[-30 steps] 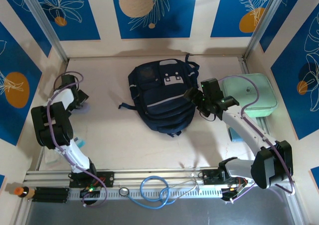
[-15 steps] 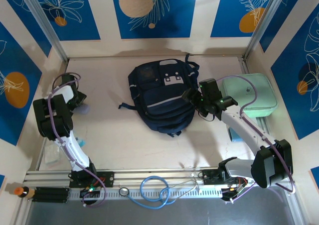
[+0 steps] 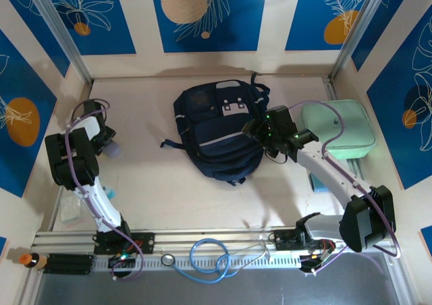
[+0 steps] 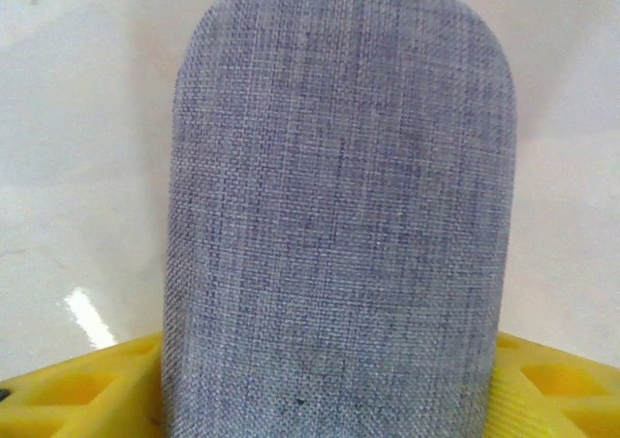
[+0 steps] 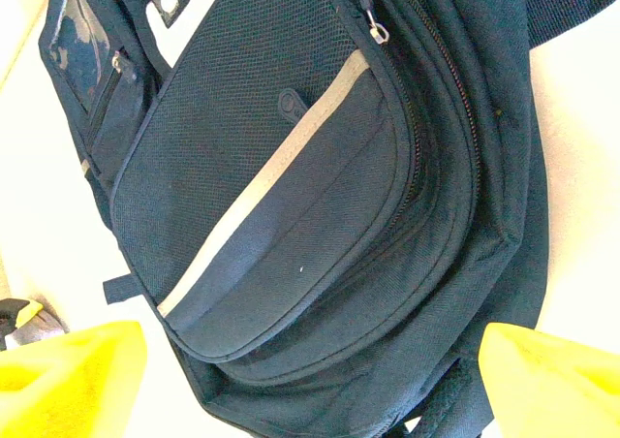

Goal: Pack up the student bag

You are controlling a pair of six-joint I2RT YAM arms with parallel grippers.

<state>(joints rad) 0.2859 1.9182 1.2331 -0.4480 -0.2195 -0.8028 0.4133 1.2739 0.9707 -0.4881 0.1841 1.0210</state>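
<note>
"Right wrist view first: where is the student bag (image 5: 291,186)?"

"Directly under the right gripper (image 5: 310,385), lying on the table (image 5: 586,186). Its front pocket (image 5: 320,254) spans the gap between the two yellow fingertips (image 5: 68,375). Those fingers stand wide apart and hold nothing."

"How would it handle?"

"Soft, I judge. It is woven fabric, slack and seemingly not full, so it should sag and fold rather than lift as one piece. It looks light and not fragile. A pinch on a flat panel would probably slip off."

"So where to take hold?"

"The zip pull (image 5: 376,33), out beyond the fingertips, if a pocket is to be opened, though it is a small target. For dragging or lifting, I would take the strap (image 5: 572,2) farther out past the tips, or a raised fold of seam."

"And the left gripper (image 4: 320,394)?"

"A grey woven pouch (image 4: 339,196) sits between its fingers and reaches well past the tips. Whether they press on it or merely flank it, I cannot tell. In the top external view that gripper is well apart from the bag."
</note>
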